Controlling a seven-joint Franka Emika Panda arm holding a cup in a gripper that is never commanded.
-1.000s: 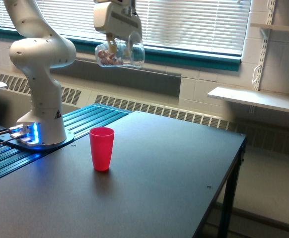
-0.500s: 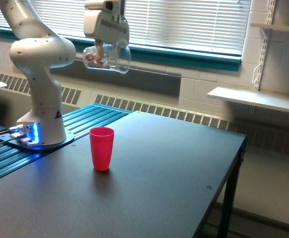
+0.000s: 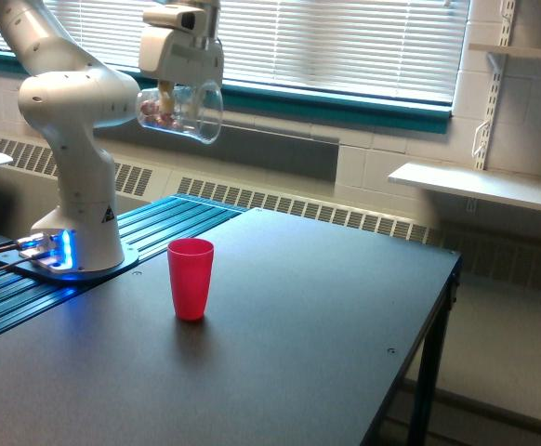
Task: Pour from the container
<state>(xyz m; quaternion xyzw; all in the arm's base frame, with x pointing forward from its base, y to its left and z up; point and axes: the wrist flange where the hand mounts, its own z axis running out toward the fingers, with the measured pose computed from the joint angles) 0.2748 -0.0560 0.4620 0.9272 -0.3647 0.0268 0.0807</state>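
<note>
The container (image 3: 181, 111) is a clear plastic cup held high in the air, lying nearly on its side with its wide mouth toward the exterior view's right. Small reddish and pale pieces lie in its closed end. My gripper (image 3: 170, 91) is shut on the container from above. A red cup (image 3: 190, 278) stands upright on the dark table (image 3: 280, 362), well below the container and slightly to the exterior view's right of it.
The arm's white base (image 3: 75, 223) stands on a ribbed blue-black platform at the exterior view's left. The table's edge runs along the exterior view's right. A white shelf (image 3: 480, 186) sticks out from the wall beyond it. Window blinds fill the back.
My gripper has carried the tilted container toward the exterior view's left. The red cup has not moved.
</note>
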